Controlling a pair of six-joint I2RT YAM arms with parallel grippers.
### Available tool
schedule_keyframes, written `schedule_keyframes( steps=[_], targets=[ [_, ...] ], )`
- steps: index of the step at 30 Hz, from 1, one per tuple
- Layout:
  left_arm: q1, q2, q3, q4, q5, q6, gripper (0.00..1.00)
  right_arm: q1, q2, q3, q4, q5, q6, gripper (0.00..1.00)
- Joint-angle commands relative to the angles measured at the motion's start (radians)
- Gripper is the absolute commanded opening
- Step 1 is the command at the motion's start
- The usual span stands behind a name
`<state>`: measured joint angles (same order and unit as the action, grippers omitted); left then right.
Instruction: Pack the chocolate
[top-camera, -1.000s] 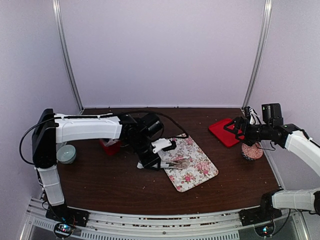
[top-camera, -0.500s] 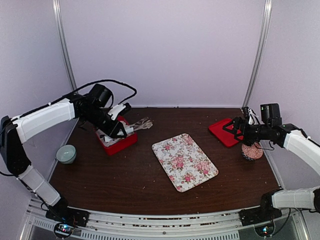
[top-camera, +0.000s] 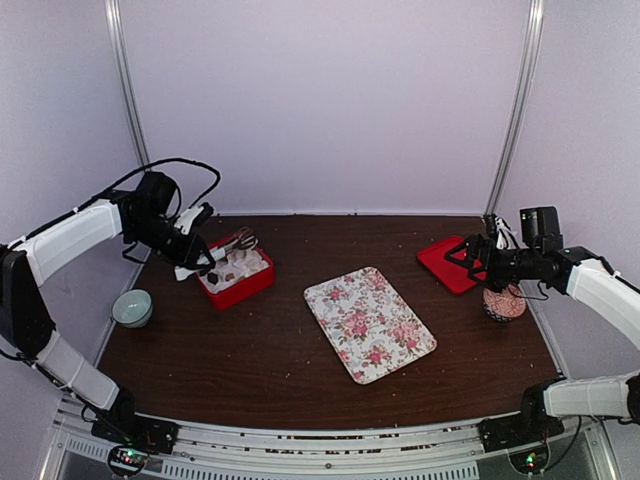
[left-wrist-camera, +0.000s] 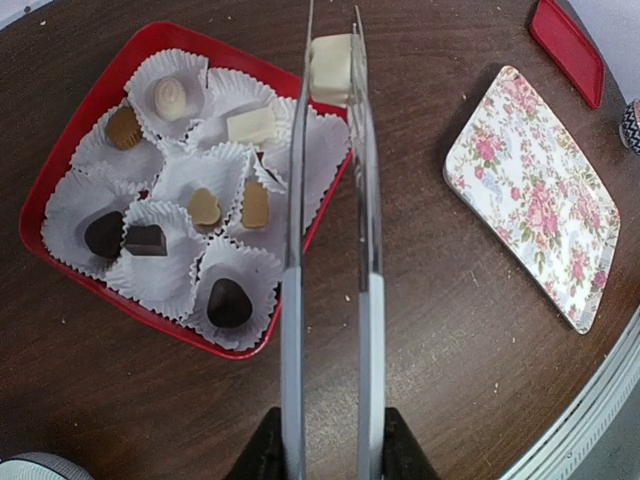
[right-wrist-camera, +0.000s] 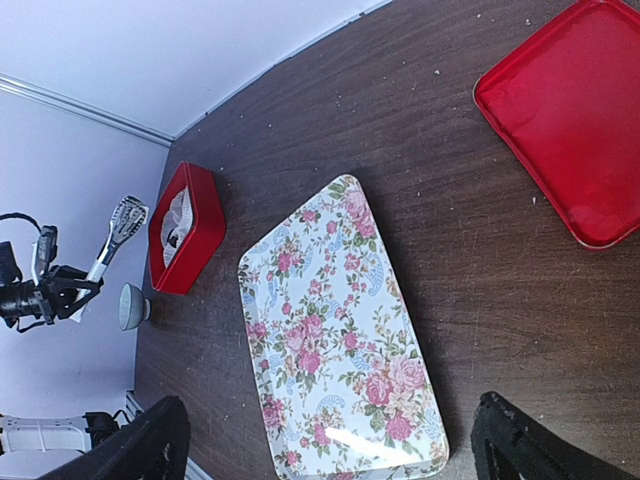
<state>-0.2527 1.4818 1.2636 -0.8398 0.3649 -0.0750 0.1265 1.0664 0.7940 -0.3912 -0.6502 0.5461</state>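
Brown tabletop (left-wrist-camera: 470, 380) below, tongs (left-wrist-camera: 368, 250) pinch a pale cream, block-shaped chocolate (left-wrist-camera: 331, 68).

Nine chocolates (left-wrist-camera: 229, 303): eight in the red box (top-camera: 245, 290) (three dark, three tan, two pale) and one more pale piece pinched in the tongs (left-wrist-camera: 365, 300) just over the box's edge. One box, one pair of tongs, one red lid (right-wrist-camera: 570, 120), one flowered tray (right-wrist-camera: 340, 330), two bowls (top-camera: 132, 307) (top-camera: 503, 303).
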Motion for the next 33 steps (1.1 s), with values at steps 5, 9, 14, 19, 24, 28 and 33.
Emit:
schedule_keyframes(
  steps=[5, 9, 14, 19, 24, 28, 33],
  targets=[
    [0.020, 0.079, -0.001, 0.022, 0.065, 0.001, 0.16, -0.005, -0.001, 0.013, 0.007, 0.010, 0.007, 1.00],
    [0.020, 0.115, 0.009, 0.024, 0.082, 0.001, 0.16, -0.005, 0.000, 0.017, 0.003, 0.017, 0.010, 1.00],
    [0.020, 0.149, 0.019, 0.011, 0.084, 0.008, 0.18, -0.005, -0.006, 0.019, -0.003, 0.024, 0.013, 1.00],
    [0.020, 0.164, 0.023, 0.005, 0.092, 0.013, 0.21, -0.005, -0.011, 0.014, -0.005, 0.032, 0.013, 1.00],
    [0.020, 0.165, 0.023, -0.001, 0.092, 0.012, 0.22, -0.005, -0.014, 0.010, -0.002, 0.033, 0.015, 1.00],
    [0.020, 0.167, 0.027, -0.009, 0.093, 0.014, 0.29, -0.005, -0.016, 0.004, 0.003, 0.034, 0.019, 1.00],
    [0.020, 0.160, 0.036, -0.016, 0.087, 0.014, 0.34, -0.005, -0.019, -0.001, 0.009, 0.032, 0.021, 1.00]
  ],
)
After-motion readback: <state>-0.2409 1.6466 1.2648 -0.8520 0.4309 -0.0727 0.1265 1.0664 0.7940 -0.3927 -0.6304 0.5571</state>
